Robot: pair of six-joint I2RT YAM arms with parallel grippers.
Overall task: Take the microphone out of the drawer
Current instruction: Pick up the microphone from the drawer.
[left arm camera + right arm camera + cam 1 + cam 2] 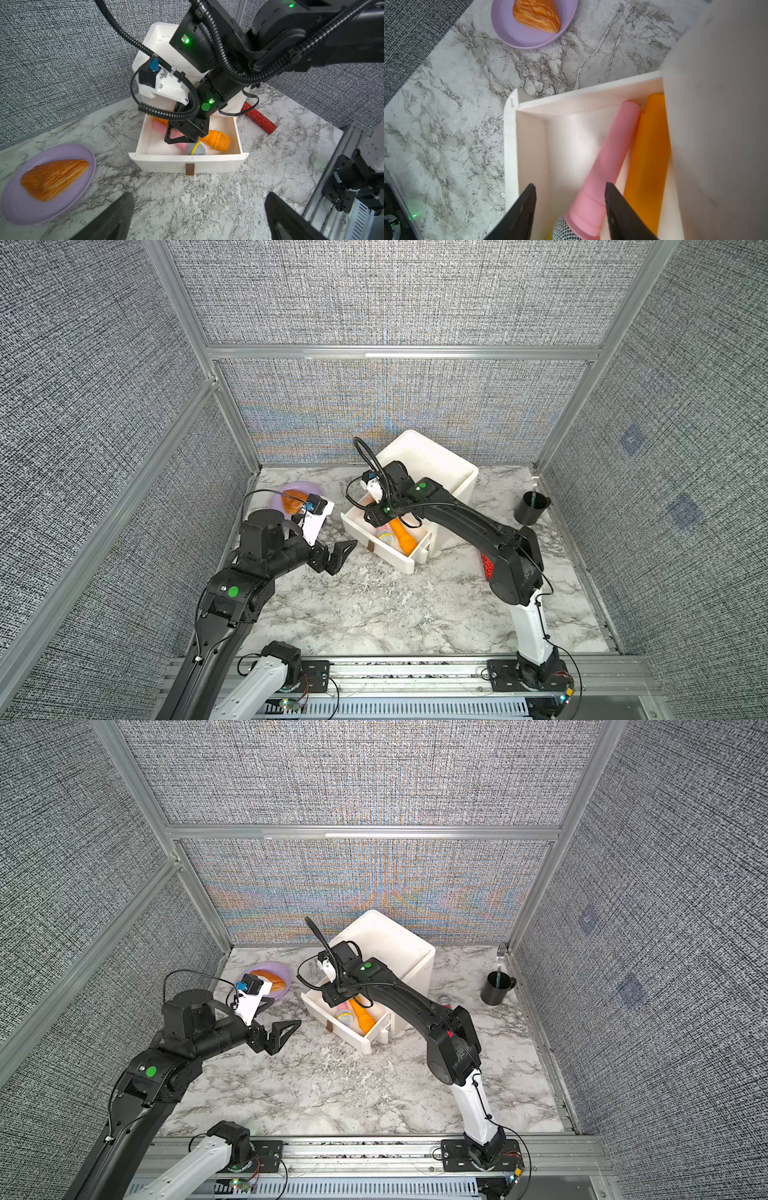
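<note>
Step in hand: grasp of the pink plastic microphone with the silver mesh head and yellow band (188, 146), which lies in the pulled-out white plastic drawer (187, 161) of the white cabinet box (432, 464), beside and touching the orange plastic microphone with orange mesh head (217, 139). Which of the two is wanted is not specified by the task; neither is straddled yet.

The right gripper (571, 209) is still moving above the microphones, jaws partly open and empty. In the right wrist view one finger (616, 209) appears to be over the pink handle, the other over the empty side of the drawer, so there is no grip yet. The left gripper (338, 558) is held wide open over the marble-patterned tabletop (374, 614), in front of the drawer, holding nothing.

For a good grasp:
- Closure is best completed before any lift; the handle is tapered and smooth, so slip toward the thin end is likely if squeezed loosely.
- The finger between the two microphones should be kept clear of the orange body, or both may be dragged.
- A straight upward lift is advised until the head is clear of the drawer's front wall.
- The purple round plate (16, 205) with the golden-brown pastry (54, 178) sits well to the side and is not in the way.
</note>
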